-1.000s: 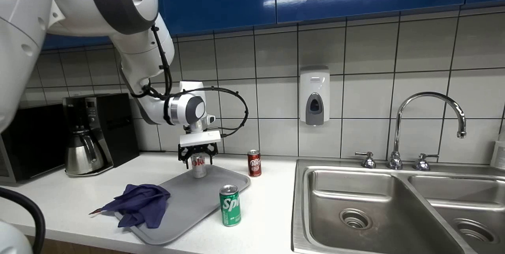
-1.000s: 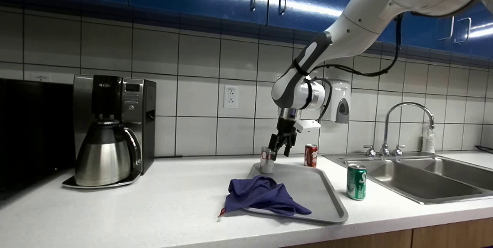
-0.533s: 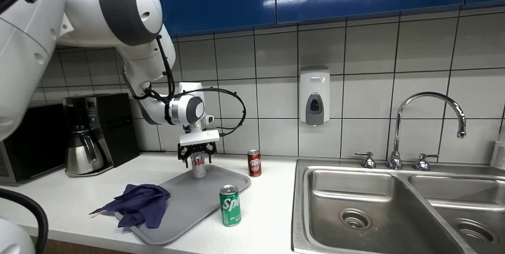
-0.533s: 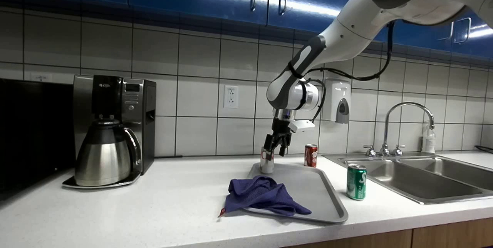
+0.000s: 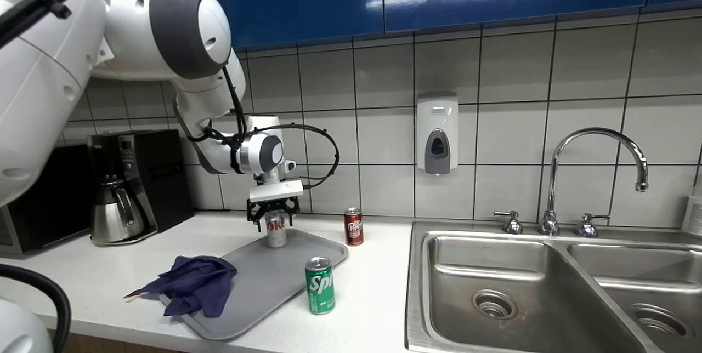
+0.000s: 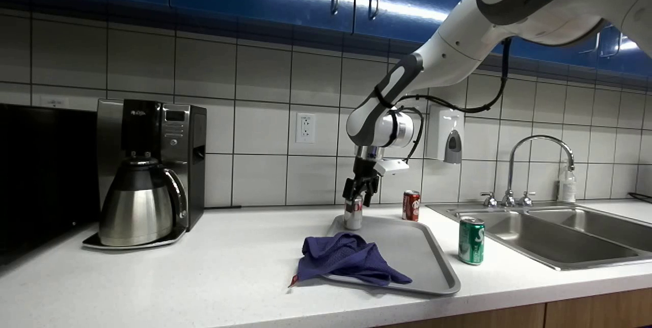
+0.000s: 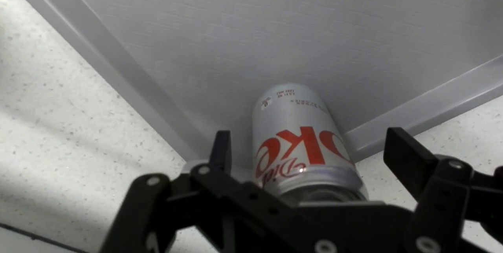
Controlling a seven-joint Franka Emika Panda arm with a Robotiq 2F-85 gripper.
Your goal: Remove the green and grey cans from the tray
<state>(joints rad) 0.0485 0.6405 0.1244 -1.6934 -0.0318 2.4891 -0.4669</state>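
Note:
The grey can (image 5: 277, 239) with red lettering stands upright on the grey tray (image 5: 274, 282), near its back corner; it also shows in an exterior view (image 6: 353, 220) and in the wrist view (image 7: 292, 115). My gripper (image 5: 275, 225) is open, with its fingers on either side of the can's upper part. In the wrist view my gripper (image 7: 309, 137) shows a gap between each finger and the can. The can's top is partly hidden by the gripper. The green can (image 5: 320, 286) stands upright on the counter beside the tray, also seen in an exterior view (image 6: 471, 241).
A dark red can (image 5: 354, 227) stands on the counter behind the tray. A purple cloth (image 5: 200, 285) lies over the tray's front part. A coffee maker (image 6: 147, 175) stands at one end, a steel sink (image 5: 493, 276) at the other. The tiled wall (image 6: 262, 175) is close behind.
My gripper has shifted toward the grey can, leftward in an exterior view, so its fingers now straddle the can's upper part. The arm's upper links have lowered. The cans, tray and cloth have not moved.

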